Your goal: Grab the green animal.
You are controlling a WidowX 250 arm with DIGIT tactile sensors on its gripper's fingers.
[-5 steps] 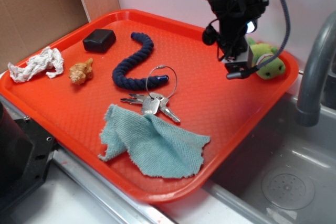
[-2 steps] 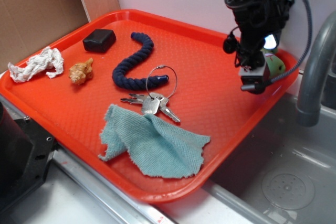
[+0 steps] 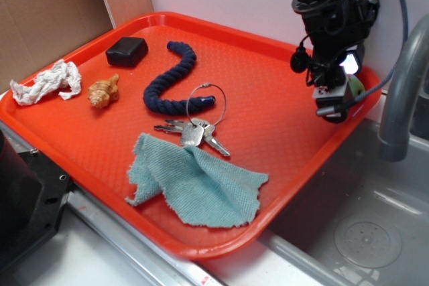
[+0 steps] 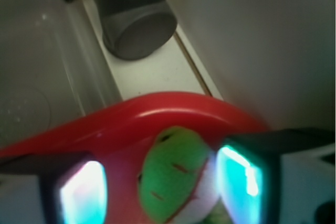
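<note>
Here, in the exterior view, I see the gripper [image 3: 333, 102] low over the far right corner of the orange tray [image 3: 87, 132], just beside the rim next to the sink [image 3: 362, 232]. The green animal [image 3: 356, 86] sits in that corner; only a small lime patch of it shows behind the gripper, the rest is hidden by the black arm. From this side I cannot tell how the jaws stand. On the tray there are also a black block [image 3: 127, 51], a navy rope [image 3: 173, 78] curved like an S, a bunch of keys [image 3: 193, 132] on a wire ring, a teal cloth [image 3: 198, 182] touching the keys, a small orange-tan figurine [image 3: 102, 91] and a crumpled white cloth [image 3: 45, 82] at the left rim. A grey faucet [image 3: 402, 85] stands to the right of the tray. In the wrist view the picture is blurred, but I see the green animal [image 4: 176, 179] between the two fingers [image 4: 79, 192], with free space on the left only, and the jaws are spread apart. The toy lies against the red tray rim [image 4: 152, 111], its green part has red marks and a white patch is at the bottom. Beyond the rim is the base of the faucet [image 4: 136, 17] and the sink basin [image 4: 37, 61] on the left.
</note>
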